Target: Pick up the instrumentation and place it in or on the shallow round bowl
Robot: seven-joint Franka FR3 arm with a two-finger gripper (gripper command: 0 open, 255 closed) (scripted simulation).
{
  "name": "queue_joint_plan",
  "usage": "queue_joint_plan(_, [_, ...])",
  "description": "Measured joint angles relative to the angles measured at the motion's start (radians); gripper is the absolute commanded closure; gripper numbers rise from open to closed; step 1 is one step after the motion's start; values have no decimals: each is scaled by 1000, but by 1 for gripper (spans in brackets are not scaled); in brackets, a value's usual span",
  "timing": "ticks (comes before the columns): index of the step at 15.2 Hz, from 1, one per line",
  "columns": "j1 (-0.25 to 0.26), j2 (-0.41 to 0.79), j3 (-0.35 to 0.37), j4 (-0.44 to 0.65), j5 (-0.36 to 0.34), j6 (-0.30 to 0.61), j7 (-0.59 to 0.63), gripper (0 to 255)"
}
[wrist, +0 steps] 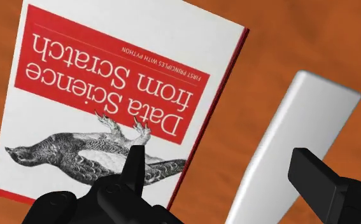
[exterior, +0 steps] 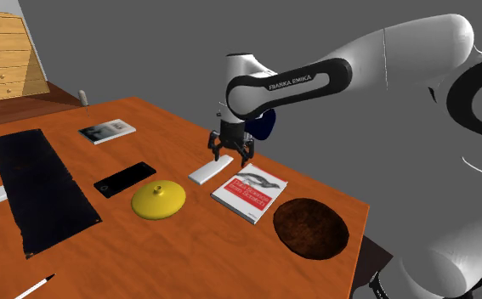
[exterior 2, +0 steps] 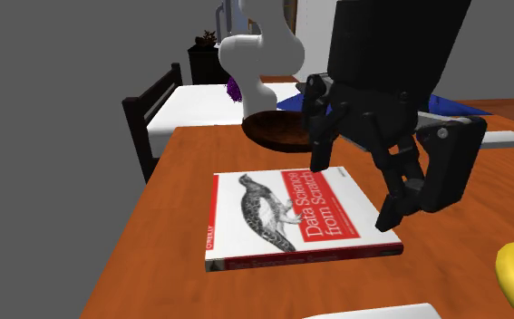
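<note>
A flat white oblong bar [exterior: 210,172] lies on the wooden table [exterior: 188,255], beside a red-and-white book [exterior: 249,193] titled "Data Science from Scratch". My black gripper [exterior: 231,155] hovers just above the bar's end nearest the book, fingers open and pointing down. In the wrist view the bar [wrist: 293,146] runs between the fingertips, closer to one of them, and neither touches it; the book [wrist: 109,95] lies beyond the other finger. The gripper [wrist: 220,167] holds nothing. A dark brown shallow round bowl [exterior: 311,228] sits past the book, near the table's corner by the stand.
A yellow dome-shaped object [exterior: 158,200], a black phone [exterior: 124,179], a long black mat [exterior: 39,187] and a small booklet [exterior: 107,131] lie toward the shoulder view's left. A pen [exterior: 35,287] rests near the front edge. A dark chair [exterior 2: 150,118] stands by the table.
</note>
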Motion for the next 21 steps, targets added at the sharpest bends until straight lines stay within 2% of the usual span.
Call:
queue_joint_plan(8, [52,318,-66,304,-116,16,302,0])
queue_joint_plan(16, [63,378,-84,287,-137,93,346,0])
queue_joint_plan(21, [63,382,-85,282,-139,102,347,0])
